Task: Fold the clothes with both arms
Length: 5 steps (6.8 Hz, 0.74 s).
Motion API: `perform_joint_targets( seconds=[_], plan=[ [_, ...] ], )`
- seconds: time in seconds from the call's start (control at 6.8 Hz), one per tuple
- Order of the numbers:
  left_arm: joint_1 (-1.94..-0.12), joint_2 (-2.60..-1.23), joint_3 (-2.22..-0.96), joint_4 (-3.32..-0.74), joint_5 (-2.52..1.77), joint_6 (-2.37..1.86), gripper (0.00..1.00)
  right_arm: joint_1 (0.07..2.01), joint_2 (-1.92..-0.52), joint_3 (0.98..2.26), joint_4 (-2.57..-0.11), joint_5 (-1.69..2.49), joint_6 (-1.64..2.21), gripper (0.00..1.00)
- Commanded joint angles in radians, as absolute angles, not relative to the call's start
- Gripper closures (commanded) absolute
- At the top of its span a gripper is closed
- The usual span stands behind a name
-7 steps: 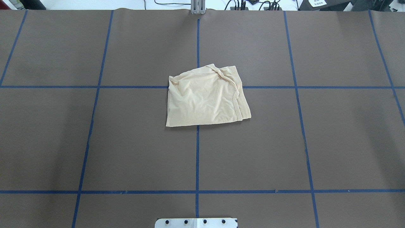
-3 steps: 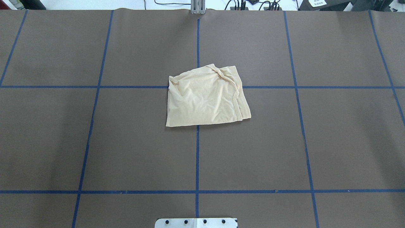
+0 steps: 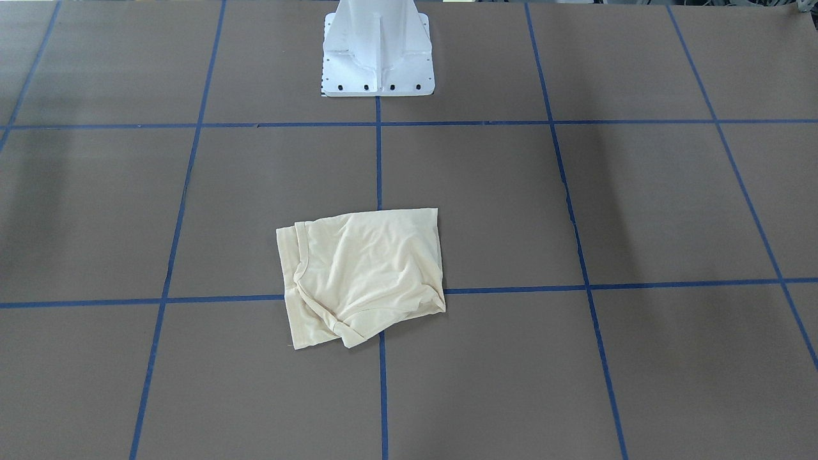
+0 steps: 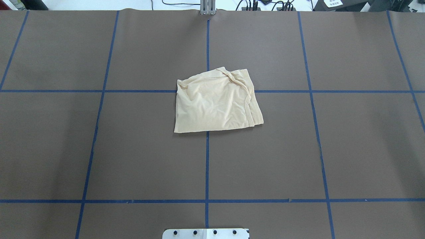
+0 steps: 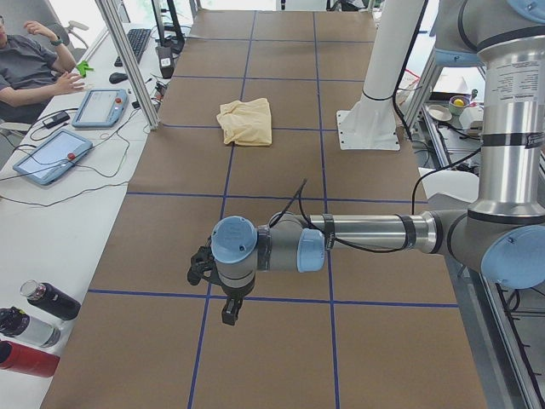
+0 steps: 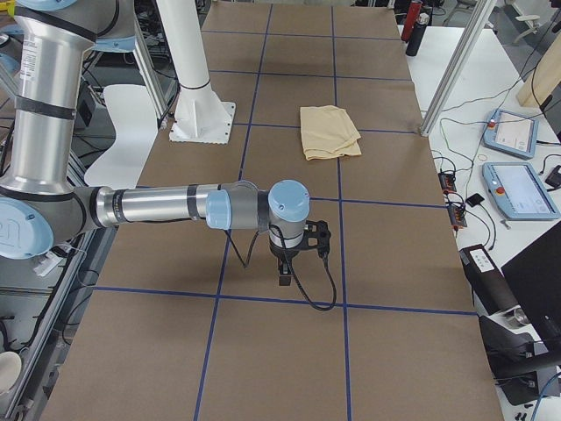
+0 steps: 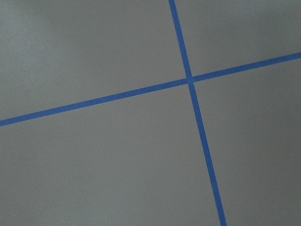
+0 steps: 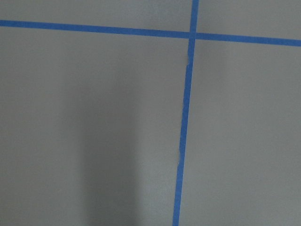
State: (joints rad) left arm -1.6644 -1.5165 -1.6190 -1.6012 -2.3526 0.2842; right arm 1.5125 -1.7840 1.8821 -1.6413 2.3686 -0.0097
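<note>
The shirt (image 4: 215,104) lies folded into a rough rectangle at the middle of the bench (image 4: 365,149), at 12 o'clock from my base (image 3: 377,57) in the overhead view. It covers a crossing of the blue tape lines (image 4: 207,159). The face that shows is plain cream, softly wrinkled. The curved neckband (image 4: 246,99) runs along its 3 o'clock side in that view, with a narrow strip of a lower layer showing past it. The corner at 7 o'clock is flat and sharp. Nothing of mine touches the cloth.

My left arm (image 5: 375,232) reaches out level over the bench, and its left tool (image 5: 228,313) hangs pointing down, high above the brown cover and well apart from the shirt. From the side camera the shirt lies at 12 o'clock from it. I cannot tell whether this tool is released or clenched. Its wrist camera shows only bare cover and one tape crossing (image 7: 190,79).

My right arm (image 6: 158,206) mirrors that pose at the other end. The right tool (image 6: 285,276) also points down high above the cover, far from the shirt, and I cannot tell its state either. Its camera too shows cover and a tape crossing (image 8: 193,35).

Beyond the bench's far edge, a person (image 5: 30,68) sits at a white desk with two pendants (image 5: 53,156). Bottles (image 5: 34,328) lie nearer the camera.
</note>
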Motion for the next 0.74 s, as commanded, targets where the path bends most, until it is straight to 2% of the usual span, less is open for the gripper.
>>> perform_joint_targets(
  seconds=[0.0, 0.59],
  plan=[
    [-1.664, -1.517, -1.615, -1.65, -2.353, 0.282, 0.0, 1.513, -1.784, 1.882, -1.64, 2.37, -0.009, 0.0],
    [-1.664, -1.517, -1.623, -1.657, -2.358, 0.285, 0.0, 1.513, -1.786, 1.882, -1.64, 2.361, -0.011, 0.0]
  ],
)
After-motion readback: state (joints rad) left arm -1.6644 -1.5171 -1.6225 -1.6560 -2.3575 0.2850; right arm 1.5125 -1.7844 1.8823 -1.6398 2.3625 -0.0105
